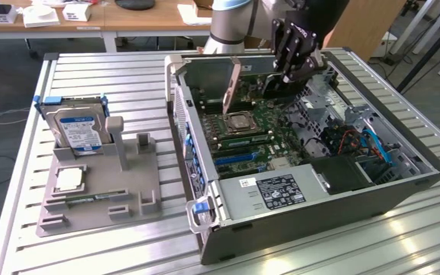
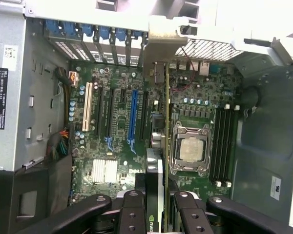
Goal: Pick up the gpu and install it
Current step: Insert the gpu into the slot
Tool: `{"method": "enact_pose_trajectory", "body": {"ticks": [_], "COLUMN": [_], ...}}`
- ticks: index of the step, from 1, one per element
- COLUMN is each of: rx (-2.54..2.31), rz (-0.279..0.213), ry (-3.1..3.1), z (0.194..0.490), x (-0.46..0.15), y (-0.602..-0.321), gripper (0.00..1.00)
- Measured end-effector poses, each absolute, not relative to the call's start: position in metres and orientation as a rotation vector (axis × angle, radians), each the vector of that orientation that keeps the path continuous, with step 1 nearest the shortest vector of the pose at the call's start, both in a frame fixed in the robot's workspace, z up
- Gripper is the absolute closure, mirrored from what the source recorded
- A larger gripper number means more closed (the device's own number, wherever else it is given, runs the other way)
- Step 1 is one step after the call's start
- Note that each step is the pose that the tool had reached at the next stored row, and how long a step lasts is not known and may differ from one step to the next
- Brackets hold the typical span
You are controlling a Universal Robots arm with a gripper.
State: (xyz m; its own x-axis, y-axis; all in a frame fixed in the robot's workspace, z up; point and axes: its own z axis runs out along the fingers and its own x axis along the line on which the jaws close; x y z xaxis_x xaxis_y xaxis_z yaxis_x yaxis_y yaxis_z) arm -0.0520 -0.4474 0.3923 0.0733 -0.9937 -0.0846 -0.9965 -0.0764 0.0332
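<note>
Gripper (image 2: 158,214) closed on the gpu (image 2: 155,180), edge-on above the board (image 2: 112,141): best kept upright, parallel to the blue slot (image 2: 133,114), pressed evenly.

My arm (image 1: 231,20) stands at the far side of the exterior view, its pale grey joint upright. The black wrist (image 1: 319,17) sits just beside it on the exterior view's right. From the wrist, my tool (image 1: 274,86) slants downward and toward the exterior view's left, its black linkage bars folded in close along the body. In the wrist view my two black fingers (image 2: 133,214) run side by side, drawn in toward each other and nearly parallel. They pinch a thin card (image 2: 156,170) edge-on between them.
</note>
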Motion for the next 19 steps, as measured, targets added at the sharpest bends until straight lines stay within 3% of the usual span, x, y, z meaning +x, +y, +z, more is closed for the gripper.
{"method": "enact_pose_trajectory", "body": {"ticks": [19], "rx": [-2.283], "rz": [0.117], "ry": [2.119], "z": [0.3834], "x": [-0.052], "y": [-0.4474], "gripper": [0.73]}}
